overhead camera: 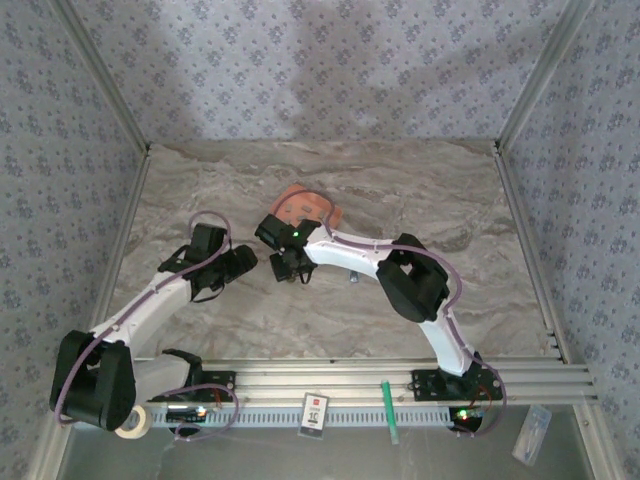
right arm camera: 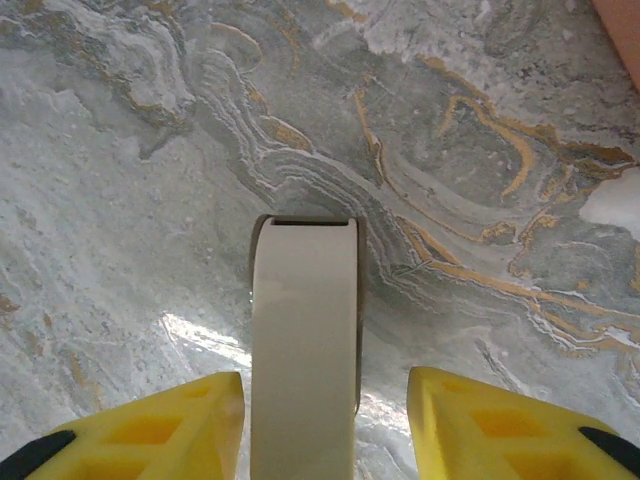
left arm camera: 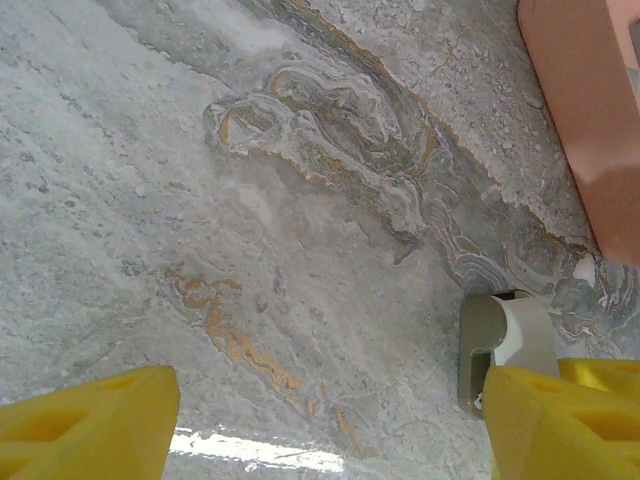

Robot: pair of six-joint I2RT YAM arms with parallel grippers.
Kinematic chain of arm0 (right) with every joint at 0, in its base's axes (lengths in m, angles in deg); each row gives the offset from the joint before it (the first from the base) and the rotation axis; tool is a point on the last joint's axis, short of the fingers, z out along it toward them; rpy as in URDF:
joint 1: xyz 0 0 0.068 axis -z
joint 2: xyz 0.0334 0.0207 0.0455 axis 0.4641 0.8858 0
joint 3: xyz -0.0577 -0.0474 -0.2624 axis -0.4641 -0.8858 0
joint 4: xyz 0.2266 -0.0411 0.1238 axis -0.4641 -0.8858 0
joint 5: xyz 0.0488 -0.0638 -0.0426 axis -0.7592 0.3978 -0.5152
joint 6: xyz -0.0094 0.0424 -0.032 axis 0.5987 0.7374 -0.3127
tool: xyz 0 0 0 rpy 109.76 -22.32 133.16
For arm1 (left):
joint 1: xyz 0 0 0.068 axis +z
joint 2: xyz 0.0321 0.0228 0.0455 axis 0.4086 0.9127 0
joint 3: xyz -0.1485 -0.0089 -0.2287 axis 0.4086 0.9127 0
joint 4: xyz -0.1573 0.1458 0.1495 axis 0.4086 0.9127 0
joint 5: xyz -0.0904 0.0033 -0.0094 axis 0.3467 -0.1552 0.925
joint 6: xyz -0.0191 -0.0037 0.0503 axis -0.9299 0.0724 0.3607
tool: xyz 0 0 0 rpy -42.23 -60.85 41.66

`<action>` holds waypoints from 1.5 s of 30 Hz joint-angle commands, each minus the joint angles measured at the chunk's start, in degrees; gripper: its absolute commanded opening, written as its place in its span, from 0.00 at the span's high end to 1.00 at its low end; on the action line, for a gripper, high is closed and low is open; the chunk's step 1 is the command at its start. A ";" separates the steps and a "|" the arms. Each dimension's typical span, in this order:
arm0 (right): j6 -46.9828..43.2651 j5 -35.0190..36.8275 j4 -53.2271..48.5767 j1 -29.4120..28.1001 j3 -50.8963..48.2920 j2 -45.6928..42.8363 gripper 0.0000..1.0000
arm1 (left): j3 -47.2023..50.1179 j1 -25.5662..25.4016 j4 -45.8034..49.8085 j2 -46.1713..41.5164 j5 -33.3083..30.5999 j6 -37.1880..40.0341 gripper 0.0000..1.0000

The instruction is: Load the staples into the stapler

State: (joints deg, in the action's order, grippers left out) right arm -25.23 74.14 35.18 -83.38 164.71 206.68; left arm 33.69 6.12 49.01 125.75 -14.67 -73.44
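Marbled tabletop carries an orange tray at the back, its near edge hidden by the right arm and its contents too small to tell. Left gripper gapes wide, empty. Right gripper stands part-open astride the stapler, which lies flat near the tray, a gap beside one finger.

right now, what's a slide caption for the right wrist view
Right gripper straddling the stapler on the marble table, jaws apart on either side
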 commanded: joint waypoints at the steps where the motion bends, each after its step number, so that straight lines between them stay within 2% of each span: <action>1: -0.68 -1.11 0.27 0.30 0.70 0.73 0.54 | -0.99 0.25 0.25 -0.14 0.32 0.04 0.21; 12: -0.42 -1.15 1.36 0.24 -0.86 -0.23 0.68 | -0.47 0.33 0.80 -1.90 -0.72 0.03 0.21; 18: -0.33 0.30 1.62 0.25 -2.55 -2.97 0.74 | -0.01 0.25 -0.66 -3.64 0.47 2.83 0.21; 24: -0.42 0.90 4.72 0.89 -10.69 -13.80 0.81 | 0.72 -0.01 -4.62 -7.61 4.45 11.42 0.22; 28: 0.20 1.91 4.73 1.82 -16.20 -22.48 0.86 | 3.00 -0.93 -11.01 -11.11 8.62 17.72 0.24; 33: 0.65 -2.96 7.83 4.30 -23.09 -33.33 0.93 | 6.62 -4.61 -21.50 -15.35 12.69 24.83 0.27; 38: 2.32 -11.77 13.89 9.08 -31.23 -42.78 0.98 | 8.83 -9.71 -30.02 -16.40 19.64 30.91 0.28; 45: 1.34 -20.03 18.51 14.70 -34.96 -48.80 1.00 | 8.80 -18.96 -33.36 -14.75 20.38 43.33 0.29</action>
State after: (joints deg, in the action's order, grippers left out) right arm -24.05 59.36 49.58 -69.63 130.33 160.08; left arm 42.85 -10.67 19.99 110.39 3.51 -37.70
